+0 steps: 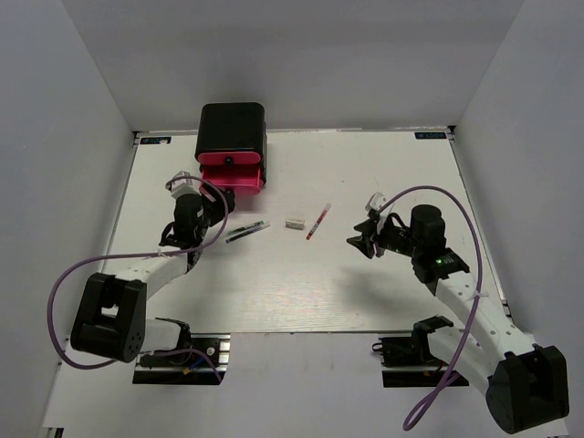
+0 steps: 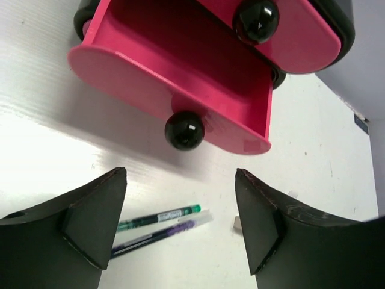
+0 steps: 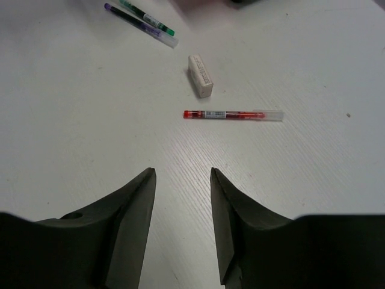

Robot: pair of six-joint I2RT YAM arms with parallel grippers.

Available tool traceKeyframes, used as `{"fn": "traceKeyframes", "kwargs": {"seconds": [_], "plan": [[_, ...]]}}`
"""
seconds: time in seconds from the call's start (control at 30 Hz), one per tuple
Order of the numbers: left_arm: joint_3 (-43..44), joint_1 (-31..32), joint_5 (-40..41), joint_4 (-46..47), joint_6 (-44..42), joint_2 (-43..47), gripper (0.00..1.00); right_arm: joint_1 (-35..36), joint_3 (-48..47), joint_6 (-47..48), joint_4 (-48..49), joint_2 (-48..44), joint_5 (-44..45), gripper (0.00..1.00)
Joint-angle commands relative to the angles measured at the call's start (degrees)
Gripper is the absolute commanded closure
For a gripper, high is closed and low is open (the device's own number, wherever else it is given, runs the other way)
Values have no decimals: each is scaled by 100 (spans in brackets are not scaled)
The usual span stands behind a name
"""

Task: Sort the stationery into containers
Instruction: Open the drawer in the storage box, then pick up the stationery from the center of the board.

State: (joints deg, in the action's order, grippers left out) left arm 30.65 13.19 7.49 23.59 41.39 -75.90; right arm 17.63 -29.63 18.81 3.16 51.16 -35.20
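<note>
The black cabinet point(image 1: 232, 128) stands at the back of the table with pink-red drawers. One drawer point(image 2: 180, 84) is pulled out and looks empty; its black knob point(image 2: 184, 130) faces me. My left gripper point(image 1: 201, 201) is open and empty just in front of the drawer point(image 1: 233, 179); in the left wrist view the gripper point(image 2: 180, 223) is above a green pen point(image 2: 157, 218) and a purple pen point(image 2: 153, 236). The two pens point(image 1: 247, 231), a grey-white eraser point(image 1: 294, 222) and a red-white pen point(image 1: 318, 220) lie mid-table. My right gripper point(image 1: 362, 235) is open and empty, right of the red pen point(image 3: 233, 114) and eraser point(image 3: 200, 76).
White walls close in the table on the left, back and right. The closed drawer above the open one has its own black knob point(image 2: 256, 20). The markers are in view.
</note>
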Motion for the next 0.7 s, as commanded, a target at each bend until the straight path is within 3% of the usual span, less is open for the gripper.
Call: {"fn": "traceKeyframes", "kwargs": {"seconds": [0.0, 0.07, 0.2, 0.23, 0.33, 0.4, 0.47, 0.5, 0.53, 0.67], "plan": [[-156, -18, -98, -381, -104, 460, 18, -5, 53, 211, 27, -1, -347, 50], [-218, -18, -98, -609, -104, 654, 23, -5, 80, 281, 18, 8, -426, 49], [-288, -18, -98, -1144, -104, 1269, 49, 30, 106, 413, -35, 87, -724, 49], [-288, -18, -150, -1294, -165, 1514, 58, 30, 71, 431, -78, 140, -882, 52], [-69, -79, -265, -1918, -323, 1919, 66, 74, 10, 562, -140, 272, -1058, 58], [72, -80, -423, -2367, -508, 2324, 66, 144, -104, 764, -210, 465, -1226, 67], [317, -80, -668, -2648, -938, 2553, 57, 241, -305, 1122, -306, 675, -1200, 73], [397, -80, -774, -2789, -1131, 2649, 51, 293, -385, 1212, -498, 894, -1104, 73], [519, -80, -1045, -3034, -1333, 2816, 39, 337, -473, 1274, -553, 1105, -1068, 73], [591, -80, -1364, -3598, -2299, 3300, 24, 618, -1079, 1617, -782, 1774, -814, 66]]}}
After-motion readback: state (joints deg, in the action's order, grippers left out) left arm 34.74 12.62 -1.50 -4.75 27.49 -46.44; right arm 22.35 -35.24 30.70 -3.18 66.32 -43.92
